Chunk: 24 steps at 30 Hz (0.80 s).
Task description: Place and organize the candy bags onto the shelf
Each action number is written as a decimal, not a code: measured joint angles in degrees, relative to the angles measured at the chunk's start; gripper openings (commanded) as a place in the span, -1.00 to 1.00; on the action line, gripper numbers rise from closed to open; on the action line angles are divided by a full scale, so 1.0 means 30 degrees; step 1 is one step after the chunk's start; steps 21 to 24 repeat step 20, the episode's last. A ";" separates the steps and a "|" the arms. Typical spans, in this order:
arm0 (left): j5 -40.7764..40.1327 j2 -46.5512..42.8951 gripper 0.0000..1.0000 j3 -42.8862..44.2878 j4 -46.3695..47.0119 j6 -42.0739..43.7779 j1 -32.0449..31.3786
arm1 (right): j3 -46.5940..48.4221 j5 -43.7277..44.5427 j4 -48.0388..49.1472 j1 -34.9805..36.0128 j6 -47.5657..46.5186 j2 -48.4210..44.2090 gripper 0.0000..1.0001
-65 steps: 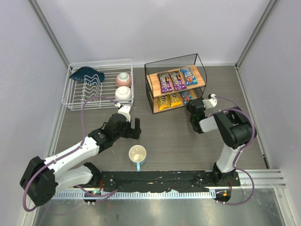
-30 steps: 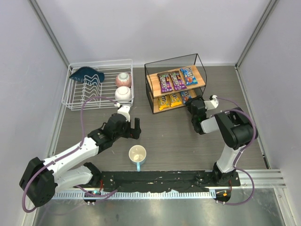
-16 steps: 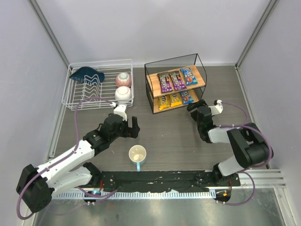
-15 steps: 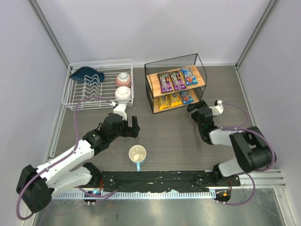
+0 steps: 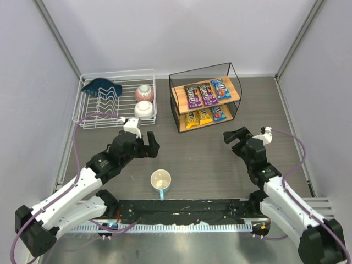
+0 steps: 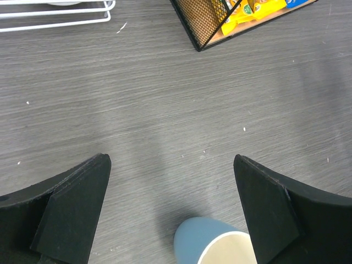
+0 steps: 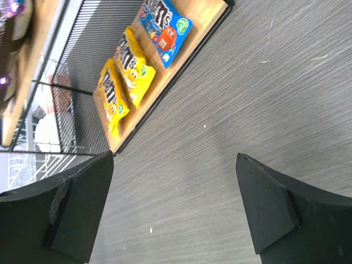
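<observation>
The shelf (image 5: 180, 99) stands at the back centre with all the candy bags on it. Its upper board carries two purple bags (image 5: 193, 96) (image 5: 207, 93) and a blue one (image 5: 221, 88). On the lower board lie two yellow bags (image 5: 191, 119) (image 5: 204, 115) and a blue one (image 5: 218, 113); the right wrist view shows these as yellow bags (image 7: 135, 66) (image 7: 113, 96) and a blue bag (image 7: 165, 27). My right gripper (image 5: 235, 135) (image 7: 175, 155) is open and empty over bare table, in front and to the right of the shelf. My left gripper (image 5: 148, 144) (image 6: 171, 158) is open and empty, just beyond the mug.
A blue mug (image 5: 160, 180) (image 6: 214, 242) stands near the front centre, below my left fingers. The white wire dish rack (image 5: 93, 118) at the back left holds two bowls (image 5: 144, 102) and a dark blue dish (image 5: 102, 87). Grey walls close in both sides.
My right arm has drawn back from the shelf's lower tier toward the near right, its jaws spreading wider. The left arm has pulled back slightly to the left.
</observation>
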 measured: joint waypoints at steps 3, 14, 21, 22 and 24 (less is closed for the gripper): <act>-0.0291 -0.0605 0.99 0.0000 -0.0503 -0.0117 0.0000 | -0.0095 -0.0401 -0.1982 0.0007 -0.0189 -0.2798 0.97; -0.2208 -0.3621 0.99 -0.0474 -0.1479 -0.0641 -0.0007 | -0.0372 -0.0721 -0.6608 0.0015 -0.0765 -0.7315 0.98; -0.2776 -0.4437 0.99 -0.0692 -0.1690 -0.0656 0.0000 | -0.0372 -0.0714 -0.7650 0.0015 -0.0816 -0.7315 0.98; -0.2776 -0.4437 0.99 -0.0692 -0.1690 -0.0656 0.0000 | -0.0372 -0.0714 -0.7650 0.0015 -0.0816 -0.7315 0.98; -0.2776 -0.4437 0.99 -0.0692 -0.1690 -0.0656 0.0000 | -0.0372 -0.0714 -0.7650 0.0015 -0.0816 -0.7315 0.98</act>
